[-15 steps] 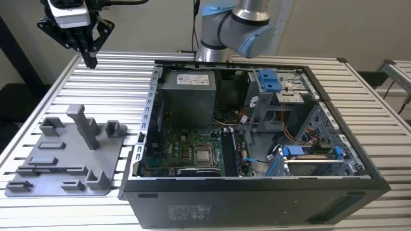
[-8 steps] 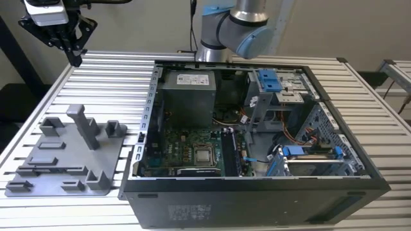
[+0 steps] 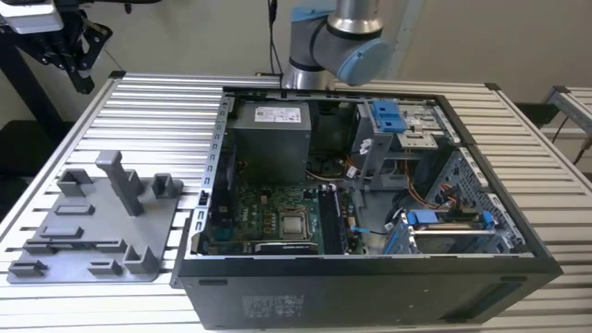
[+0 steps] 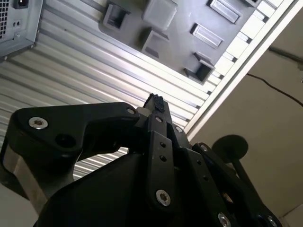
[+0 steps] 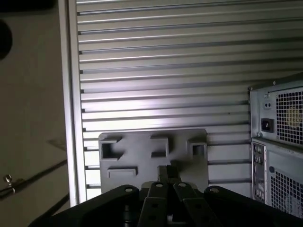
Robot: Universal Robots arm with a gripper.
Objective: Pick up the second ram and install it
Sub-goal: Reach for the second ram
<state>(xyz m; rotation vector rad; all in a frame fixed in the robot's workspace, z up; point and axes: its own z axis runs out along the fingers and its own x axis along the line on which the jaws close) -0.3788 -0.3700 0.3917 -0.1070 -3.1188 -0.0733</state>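
One black two-finger gripper (image 3: pixel 82 78), exterior view, hangs at ten o'clock from the open black computer case (image 3: pixel 370 291). The second ram cannot be located, so installation is unconfirmed. Second wrist view: fingers (image 4: pixel 158 142) pressed together, nothing visibly gripped. First wrist view: grey plastic holder tray (image 5: pixel 142 142) beneath.

The surface (image 3: pixel 157 125) is a table of ribbed, silver metal slats running across the exterior view. Two items lie directly on it. A flat grey holder plate (image 3: pixel 93 236) with raised blocks and one upright post sits at the lower left of the frame, near the surface's edge. An open computer case (image 3: pixel 370 291) lies on its side across the centre and right, just beside the plate. Both wrist views show the slats (image 5: pixel 165 71) (image 4: pixel 94 66), the plate (image 5: pixel 151 156) (image 4: pixel 180 23) and the case (image 5: pixel 279 123) (image 4: pixel 19 19).
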